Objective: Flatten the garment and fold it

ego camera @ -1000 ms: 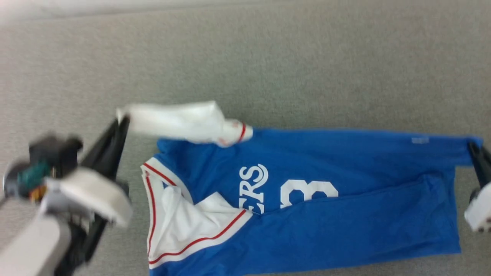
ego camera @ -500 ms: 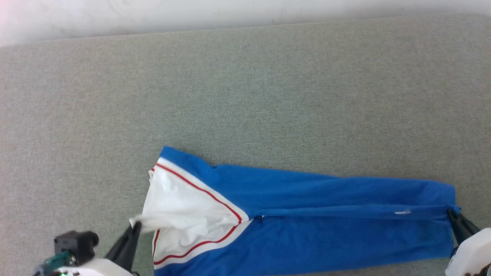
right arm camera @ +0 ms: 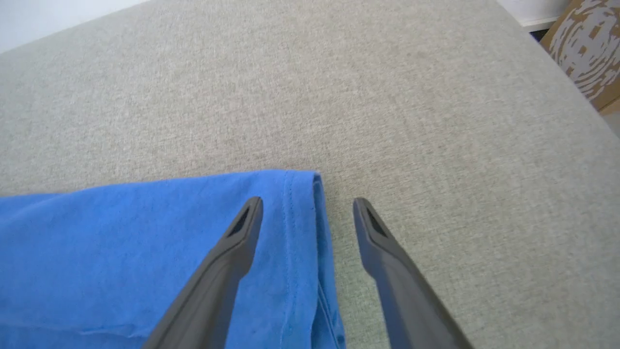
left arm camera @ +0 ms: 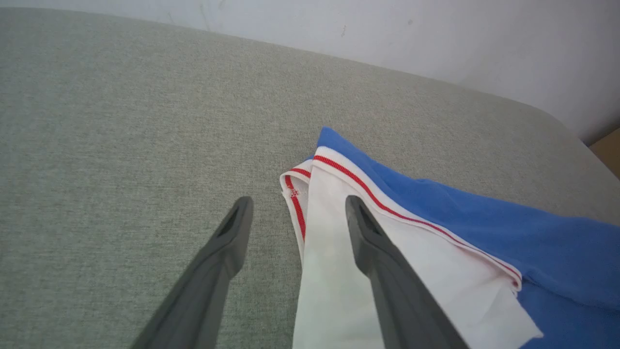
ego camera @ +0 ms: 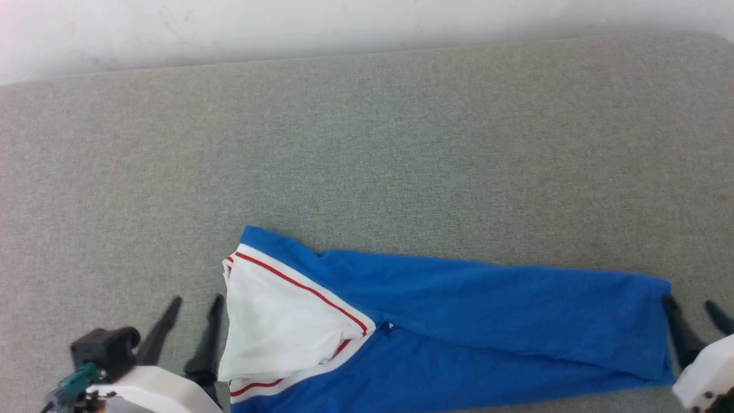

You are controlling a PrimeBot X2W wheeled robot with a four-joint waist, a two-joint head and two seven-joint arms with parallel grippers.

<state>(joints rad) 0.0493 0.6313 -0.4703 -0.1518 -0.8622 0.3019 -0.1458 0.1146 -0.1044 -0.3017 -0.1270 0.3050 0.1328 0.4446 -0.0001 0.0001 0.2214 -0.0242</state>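
Note:
The garment, a royal-blue jersey with a white sleeve and red-and-white trim, lies folded lengthwise into a long band across the near part of the grey table. My left gripper stands open at its left end, beside the white sleeve. In the left wrist view the left gripper straddles the sleeve's edge, holding nothing. Open too is my right gripper, at the blue hem on the right. In the right wrist view the right gripper spans the hem corner of the garment.
A pale wall runs behind the table's far edge. A brown cardboard box stands off the table's right end. Bare grey cloth surface stretches beyond the jersey to the far edge.
Both grippers have opened and let go of the garment. Its far half, sleeve and hem corner, came over toward me onto the near half, hiding the print. The head camera tilted.

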